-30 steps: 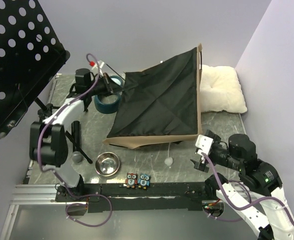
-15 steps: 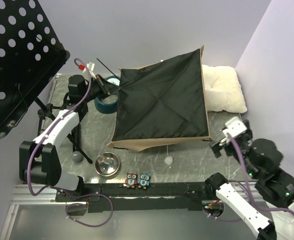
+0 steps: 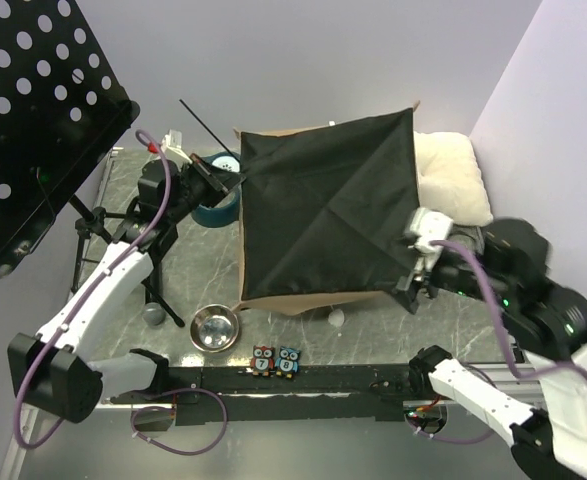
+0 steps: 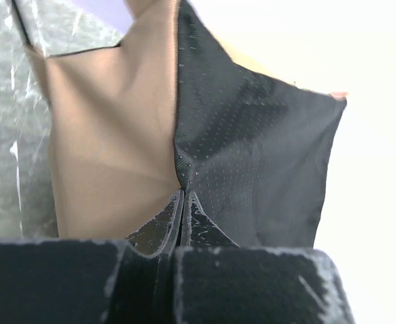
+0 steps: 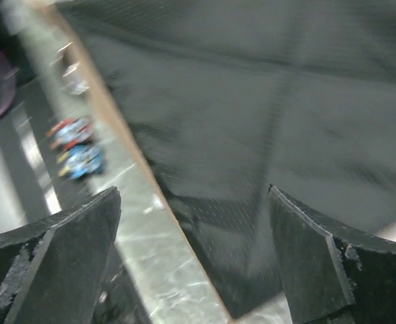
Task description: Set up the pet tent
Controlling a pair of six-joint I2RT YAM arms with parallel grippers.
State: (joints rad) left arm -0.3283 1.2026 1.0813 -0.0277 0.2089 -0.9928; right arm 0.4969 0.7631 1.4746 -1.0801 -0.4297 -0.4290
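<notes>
The pet tent stands tipped up in the middle of the table, its black base panel facing the top camera and a tan edge along the bottom. My left gripper is shut on the tent's left corner, where black and tan fabric meet. A thin black pole sticks up past it. My right gripper is open at the tent's lower right corner, its fingers on either side of the black panel's corner. A white pom-pom lies under the tent's lower edge.
A white fluffy cushion lies behind the tent at the right. A blue bowl stand sits by my left gripper. A steel bowl and two owl figures sit near the front edge. A perforated black stand fills the left.
The tent has been swung further upright and to the right. My right gripper has moved left and up to the tent's lower right corner. My left gripper has risen with the left corner.
</notes>
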